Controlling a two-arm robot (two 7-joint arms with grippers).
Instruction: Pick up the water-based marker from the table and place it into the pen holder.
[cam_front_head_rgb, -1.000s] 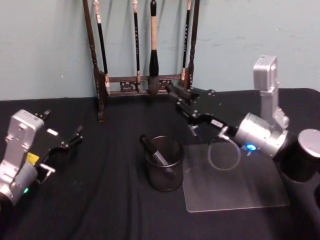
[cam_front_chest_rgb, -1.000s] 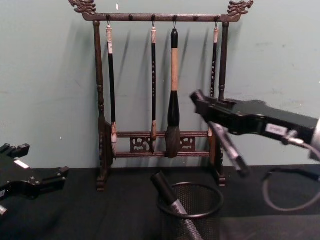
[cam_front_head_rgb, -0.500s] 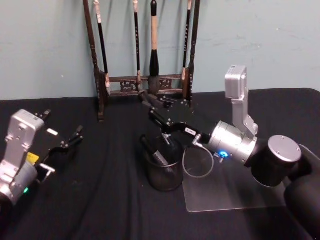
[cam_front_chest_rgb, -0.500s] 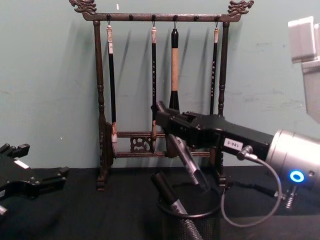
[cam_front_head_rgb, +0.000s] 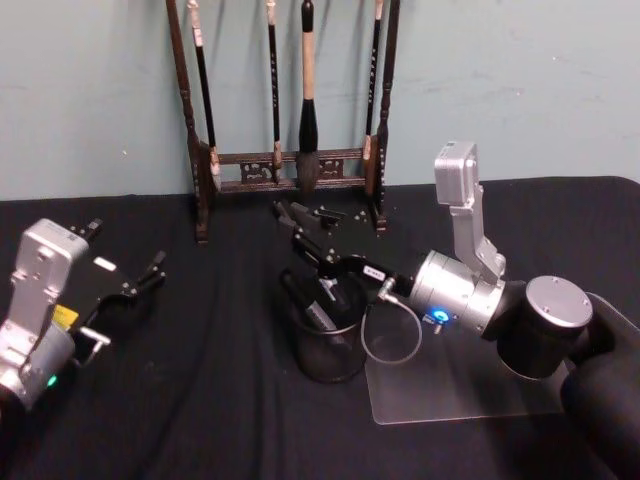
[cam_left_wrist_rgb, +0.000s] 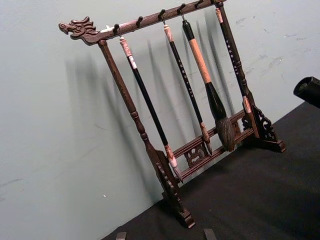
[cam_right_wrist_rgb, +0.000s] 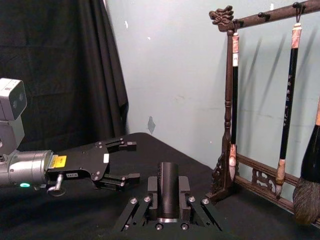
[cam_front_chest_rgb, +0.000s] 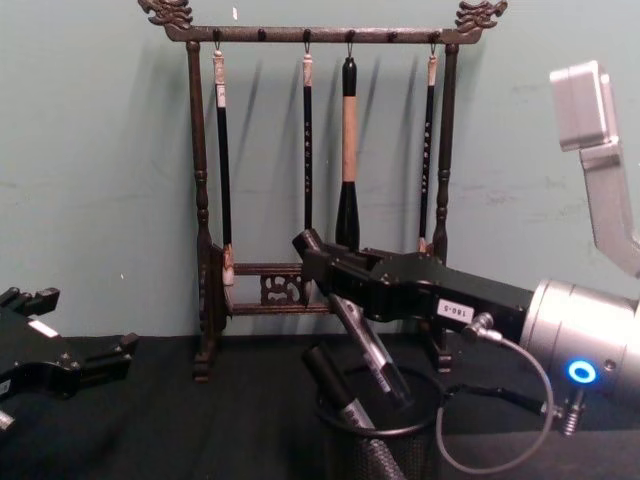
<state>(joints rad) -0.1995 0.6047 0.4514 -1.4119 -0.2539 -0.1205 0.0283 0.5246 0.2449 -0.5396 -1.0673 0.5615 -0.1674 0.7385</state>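
My right gripper (cam_front_chest_rgb: 325, 275) is shut on the water-based marker (cam_front_chest_rgb: 367, 348), a dark stick tilted with its lower end dipping just inside the rim of the pen holder (cam_front_chest_rgb: 380, 433). The right wrist view shows the marker (cam_right_wrist_rgb: 167, 186) clamped between the fingers. The pen holder (cam_front_head_rgb: 330, 355) is a round black mesh cup at the table's middle, with another dark marker (cam_front_chest_rgb: 338, 392) leaning in it. My left gripper (cam_front_head_rgb: 148, 277) rests open at the left of the table, apart from the cup.
A tall dark brush rack (cam_front_head_rgb: 290, 160) with hanging brushes stands behind the cup against the wall. A clear plastic sheet (cam_front_head_rgb: 460, 385) lies on the black cloth to the cup's right, under my right arm.
My right gripper has swung left from above the plastic sheet to over the cup and come down, bringing the marker's lower end into the rim. The left arm has stayed still.
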